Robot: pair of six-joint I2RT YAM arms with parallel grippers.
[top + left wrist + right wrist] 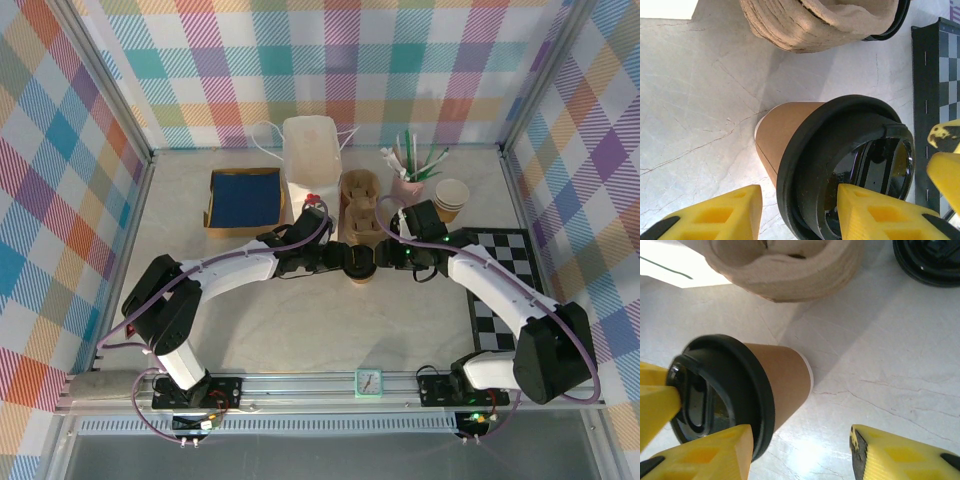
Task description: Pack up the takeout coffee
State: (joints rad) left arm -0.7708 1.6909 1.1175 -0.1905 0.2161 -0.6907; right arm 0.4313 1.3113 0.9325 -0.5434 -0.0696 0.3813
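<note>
Takeout coffee stands upright; left claw and right claw both gape half open close beside it.

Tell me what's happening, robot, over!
Left gripper open, right gripper open, both at the takeout coffee. Coffee on table, lid on, not yet in bag. Cup tray just beyond it.
</note>
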